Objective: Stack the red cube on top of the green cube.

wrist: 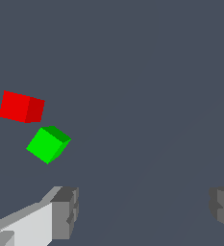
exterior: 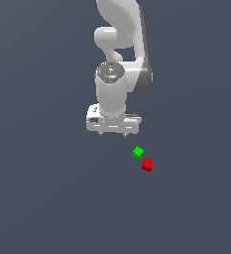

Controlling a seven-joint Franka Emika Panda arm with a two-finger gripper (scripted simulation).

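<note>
A: Flat, dark grey-blue ground (exterior: 37, 198) everywhere, no walls, no clutter. What does the exterior view give you?

B: The white arm comes down from the top, and its gripper (exterior: 112, 134) hangs above the floor with only short finger stubs showing under the hand. The green cube (exterior: 138, 152) sits below it and toward the exterior view's right; the red cube (exterior: 147, 164) lies just beside the green one, a little further that way and nearer the camera. They look almost corner to corner; I can't tell if they touch. Neither is under the gripper.

A: And the wrist view?

B: Both grey fingertips (wrist: 65, 211) frame the picture with a wide gap of bare floor between them, so the jaws stand well apart and hold nothing, touch nothing. The red cube (wrist: 21, 106) and green cube (wrist: 48, 143) lie off to one side, outside that gap, and here a sliver of floor seems to separate them. Each is turned at its own angle.

A: How will the red one handle?

B: I'd judge it rigid, light and hard-edged, far smaller than the hand, so the opening has plenty to spare. Take it on two opposite flat faces, with the wrist turned to match its angle. The green neighbour sits close, so a finger coming down on that side could nudge it.
</note>
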